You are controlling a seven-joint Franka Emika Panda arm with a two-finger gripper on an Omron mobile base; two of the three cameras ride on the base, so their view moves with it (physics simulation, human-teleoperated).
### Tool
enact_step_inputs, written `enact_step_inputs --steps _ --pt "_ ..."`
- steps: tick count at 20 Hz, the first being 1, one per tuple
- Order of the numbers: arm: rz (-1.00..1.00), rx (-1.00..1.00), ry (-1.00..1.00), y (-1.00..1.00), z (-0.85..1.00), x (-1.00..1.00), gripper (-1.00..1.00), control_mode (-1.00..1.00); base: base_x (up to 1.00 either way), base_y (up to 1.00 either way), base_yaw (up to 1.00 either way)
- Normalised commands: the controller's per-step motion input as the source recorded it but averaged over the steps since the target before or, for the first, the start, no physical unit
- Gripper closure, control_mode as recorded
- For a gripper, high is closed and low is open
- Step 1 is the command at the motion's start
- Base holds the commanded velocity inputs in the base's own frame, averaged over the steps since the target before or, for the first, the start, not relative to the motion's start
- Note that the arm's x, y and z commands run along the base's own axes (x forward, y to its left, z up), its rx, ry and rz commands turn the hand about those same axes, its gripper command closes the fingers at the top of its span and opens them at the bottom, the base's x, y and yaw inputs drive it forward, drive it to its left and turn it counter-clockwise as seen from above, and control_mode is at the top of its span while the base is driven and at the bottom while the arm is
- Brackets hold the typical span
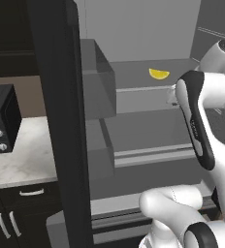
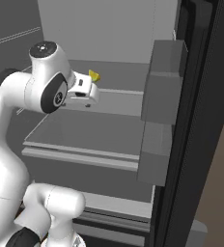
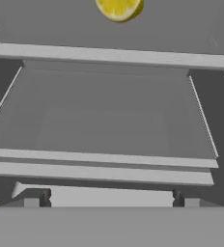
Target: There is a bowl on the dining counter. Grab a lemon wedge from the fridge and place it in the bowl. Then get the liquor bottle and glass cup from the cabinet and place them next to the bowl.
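Tool (image 3: 111, 195) is released, jaws spread wide w/ nothing between them; in the hand view the two dark fingertips (image 3: 36, 197) sit far apart at the bottom. It's inside the open fridge (image 1: 143, 43), hanging just in front of the upper shelf's front lip, a bit above the lower shelf. In the right base view the tool (image 2: 87, 91) pokes out from the arm's wrist, w/ the lemon wedge (image 2: 93, 75) just past it on the far side, not touching as far as can be seen.

Lemon wedge (image 1: 158, 73) lies on the upper shelf (image 1: 148, 80), around the middle of its depth, roughly mid-width, cut face partly up. In the hand view the lemon wedge (image 3: 119, 8) sits at the top edge, beyond the shelf lip, well apart from the fingertips.

Lower shelf (image 3: 104, 130) is a pale grey slab w/ a lighter front rail. Fridge door (image 1: 61, 121) stands open on the left, black outside, w/ grey door bins (image 1: 97, 77) stacked on its inner side. Left of the door: a light marble table (image 1: 17, 155) carrying a black microwave (image 1: 3, 118) w/ round knobs, over low black cabinets (image 1: 17, 218) w/ short pale handles.
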Motion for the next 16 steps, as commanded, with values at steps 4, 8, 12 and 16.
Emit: enact_step_inputs --steps 4,8,12,16 --pt "0.00 0.00 -0.06 0.00 0.05 -0.01 -1.00 -1.00 0.01 0.00 0.00" --pt "0.00 0.00 -0.40 0.00 0.47 -0.42 -1.00 -1.00 0.00 0.00 0.00" --pt "0.00 0.00 -0.47 0.00 0.63 -0.38 -1.00 -1.00 0.00 0.00 0.00" --pt "0.00 0.00 -0.24 0.00 0.30 0.05 -1.00 -1.00 0.00 0.00 0.00"
